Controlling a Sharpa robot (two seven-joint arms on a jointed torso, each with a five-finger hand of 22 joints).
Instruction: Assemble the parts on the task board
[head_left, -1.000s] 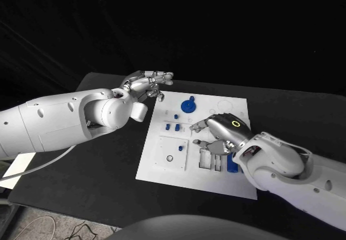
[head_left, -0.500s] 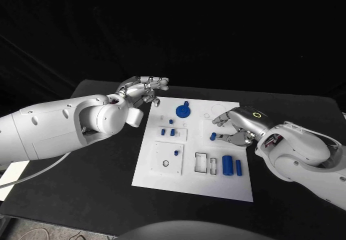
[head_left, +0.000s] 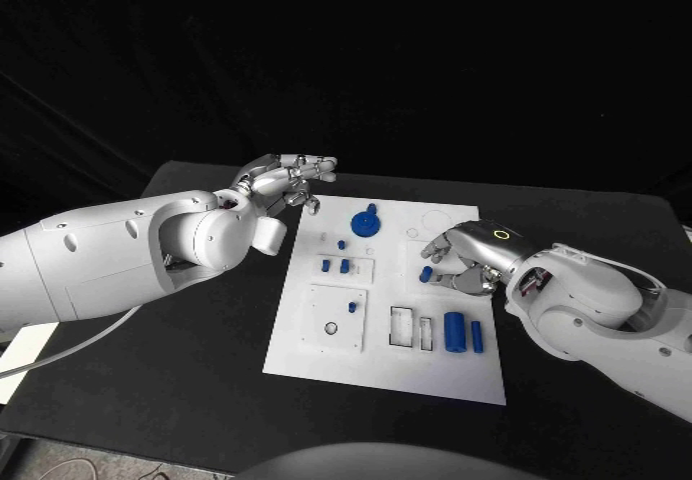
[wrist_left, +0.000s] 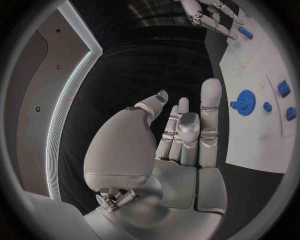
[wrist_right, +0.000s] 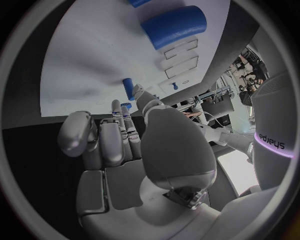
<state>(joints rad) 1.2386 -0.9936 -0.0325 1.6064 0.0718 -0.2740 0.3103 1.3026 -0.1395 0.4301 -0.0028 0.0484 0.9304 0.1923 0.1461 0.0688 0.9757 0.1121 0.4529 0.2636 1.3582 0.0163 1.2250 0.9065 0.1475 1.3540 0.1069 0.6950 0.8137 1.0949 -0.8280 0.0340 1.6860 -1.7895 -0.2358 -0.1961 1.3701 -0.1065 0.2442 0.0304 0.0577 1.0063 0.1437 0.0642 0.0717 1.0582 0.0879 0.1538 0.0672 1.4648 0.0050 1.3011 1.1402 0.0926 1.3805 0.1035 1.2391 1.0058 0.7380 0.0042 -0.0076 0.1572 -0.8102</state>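
The white task board (head_left: 389, 375) lies mid-table. My right hand (head_left: 464, 256) hovers over its right side and is part open near a small blue peg (head_left: 427, 272), not yet holding it; the right wrist view shows that peg (wrist_right: 128, 88) just beyond the fingertips of the hand (wrist_right: 134, 150). My left hand (head_left: 289, 176) hangs above the board's far left corner with nothing in it, its fingers (wrist_left: 209, 107) raised. On the board rest a blue gear (head_left: 368, 220), five small blue pegs (head_left: 335, 265), a thick blue cylinder (head_left: 454, 330) and a thinner one (head_left: 477, 336).
Two narrow slots (head_left: 411, 326) sit left of the cylinders. A square inset with a hole (head_left: 335, 315) takes up the board's near left. Black table (head_left: 188, 330) surrounds the board on all sides. A pale sheet (head_left: 12, 372) lies past the table's left edge.
The camera shifted after the earliest frame. My right hand has moved from over the slots toward the board's far right, carrying nothing. The left hand has held still.
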